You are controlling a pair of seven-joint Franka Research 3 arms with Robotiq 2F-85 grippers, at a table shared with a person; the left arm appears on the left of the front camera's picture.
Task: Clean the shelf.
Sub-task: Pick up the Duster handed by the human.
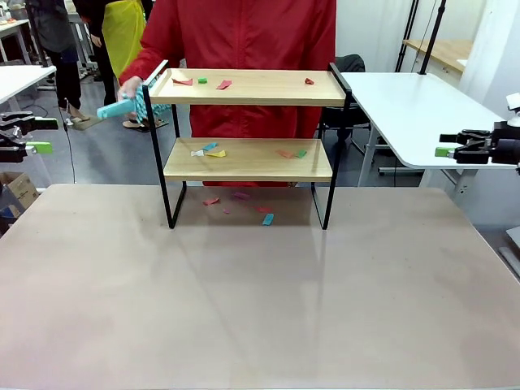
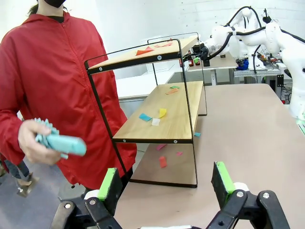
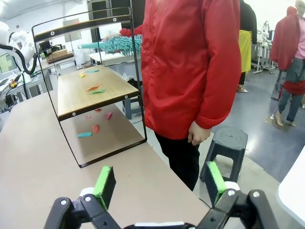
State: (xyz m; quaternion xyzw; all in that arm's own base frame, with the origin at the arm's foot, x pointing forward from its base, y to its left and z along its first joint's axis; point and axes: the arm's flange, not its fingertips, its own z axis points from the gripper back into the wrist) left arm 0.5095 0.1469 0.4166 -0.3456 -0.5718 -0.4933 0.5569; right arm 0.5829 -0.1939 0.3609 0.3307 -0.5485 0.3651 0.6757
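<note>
Two tiers counted on the shelf (image 1: 260, 91); stands upright toward the far middle of the table (image 1: 260, 309), well apart from both grippers. Small coloured paper scraps (image 1: 202, 81) scattered on the top board, more on the lower board, and a further few on the tabletop beneath the frame. Person in a red jacket (image 1: 244, 41) close behind the shelf at the far edge. Person's hand (image 1: 130, 84) just beside the left end of the top board, gripping a teal duster (image 1: 119, 106); duster off the boards and, as far as can be judged, touching no scrap. Other hand (image 3: 198, 134) hanging at the person's side. Left gripper (image 1: 42, 135) at the left margin, raised off the table, jaws spread wide with nothing between the green pads (image 2: 108, 183). Right gripper (image 1: 447, 144) at the right margin, likewise raised, jaws wide apart and holding nothing. Both grippers well clear of the shelf and of the person. Black stool (image 3: 228, 140) on the floor just beside the person.
</note>
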